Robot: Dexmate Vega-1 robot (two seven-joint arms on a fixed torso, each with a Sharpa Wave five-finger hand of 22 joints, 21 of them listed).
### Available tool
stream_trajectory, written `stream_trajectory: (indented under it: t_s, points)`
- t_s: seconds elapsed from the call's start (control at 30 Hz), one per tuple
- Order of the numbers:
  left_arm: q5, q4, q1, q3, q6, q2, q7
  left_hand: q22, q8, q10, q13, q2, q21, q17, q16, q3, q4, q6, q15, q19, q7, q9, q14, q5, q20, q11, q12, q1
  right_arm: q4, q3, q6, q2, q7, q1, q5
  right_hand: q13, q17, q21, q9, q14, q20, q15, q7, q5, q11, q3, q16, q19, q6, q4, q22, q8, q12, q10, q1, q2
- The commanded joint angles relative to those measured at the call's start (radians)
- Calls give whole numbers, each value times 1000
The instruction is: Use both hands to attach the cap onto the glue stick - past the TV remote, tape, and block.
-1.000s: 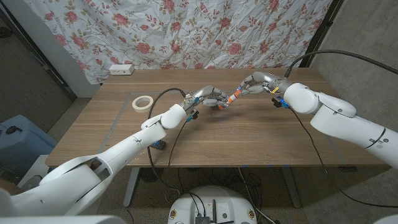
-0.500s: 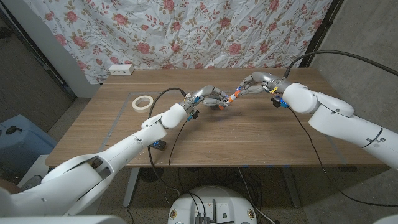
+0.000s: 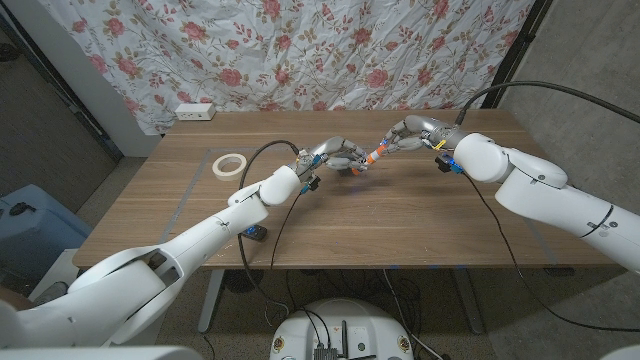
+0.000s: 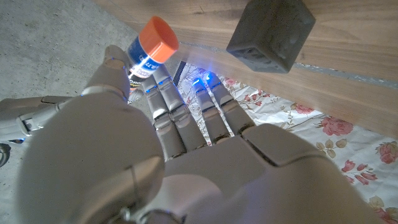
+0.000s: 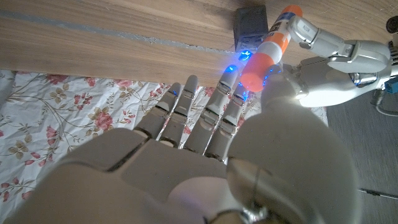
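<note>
Above the middle of the wooden table [image 3: 400, 215], the left hand [image 3: 338, 156] and right hand [image 3: 405, 133] both pinch the white-labelled glue stick [image 3: 372, 155] with its orange cap [image 5: 257, 68], apparently seated; only releasing seems left.

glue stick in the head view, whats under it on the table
The glue stick is held above the wooden table between the left hand and right hand. A dark block sits on the table nearby; the hands cover the spot directly underneath.
</note>
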Motion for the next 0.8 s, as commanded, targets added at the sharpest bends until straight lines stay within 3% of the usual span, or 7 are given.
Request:
stream_trajectory:
  t_s: [0.03, 0.8]
  points:
    - [2, 5, -2, 2, -3, -5, 7, 4, 11, 8, 2, 27, -4, 0, -2, 14, 6, 29, -120, 6, 13, 18, 10, 5, 0, 2, 5, 13, -6, 0, -10, 3, -8, -5, -5, 5, 1, 1, 5, -7, 3, -133, -1, -4, 0, -9, 7, 6, 8, -1, 3, -1, 2, -2, 3, 9]
    - [-1, 8, -2, 3, -5, -4, 5, 4, 11, 8, 2, 27, -5, 0, -2, 14, 6, 28, -120, 6, 15, 18, 11, 4, 0, 2, 5, 12, -13, 2, -34, 10, -25, -10, -1, 6, 0, 1, 6, -6, 4, -133, -1, -5, -1, -13, 7, 7, 12, -2, 3, -5, 2, -2, 5, 11]
